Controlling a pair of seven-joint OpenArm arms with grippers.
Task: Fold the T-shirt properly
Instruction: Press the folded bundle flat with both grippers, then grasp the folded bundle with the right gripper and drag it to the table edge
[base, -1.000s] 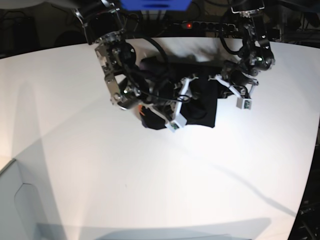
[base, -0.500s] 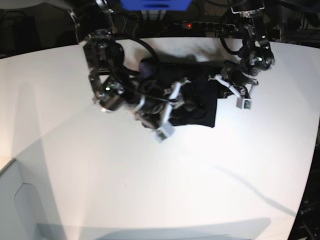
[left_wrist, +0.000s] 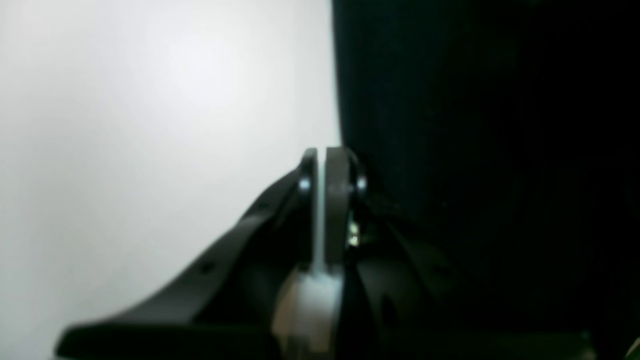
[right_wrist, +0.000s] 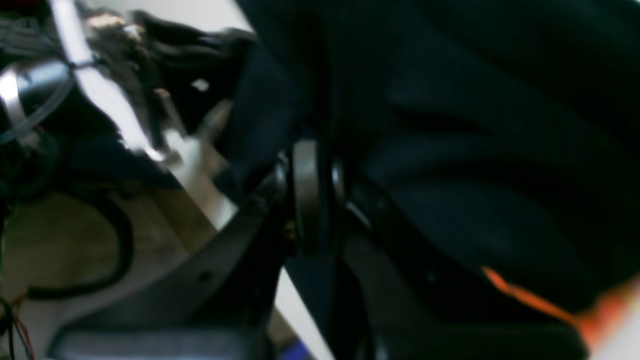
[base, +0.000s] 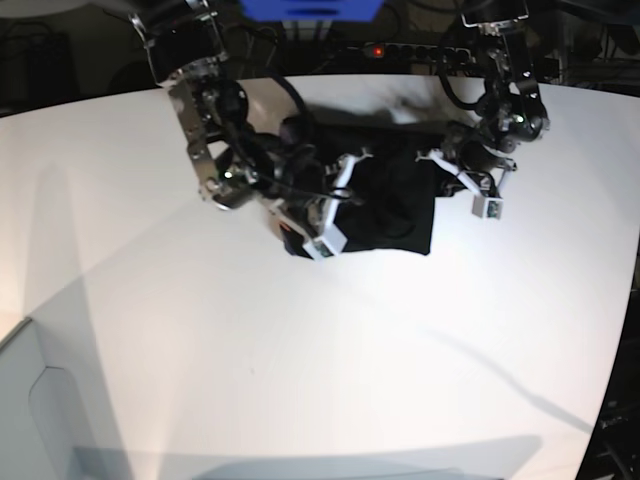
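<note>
Right gripper (right_wrist: 312, 195) apparently pinching black T-shirt (base: 400, 205), white table (base: 300, 350)

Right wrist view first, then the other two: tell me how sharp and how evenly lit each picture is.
Right wrist view: smeared by blur, the T-shirt a dark mass with only an orange tag standing out. Left wrist view: soft, the left gripper out of focus, the shirt nearly pure black against the glaring white table. Base view: sharpest, edges bowed by the lens, bright table centre, long arm shadows.
</note>
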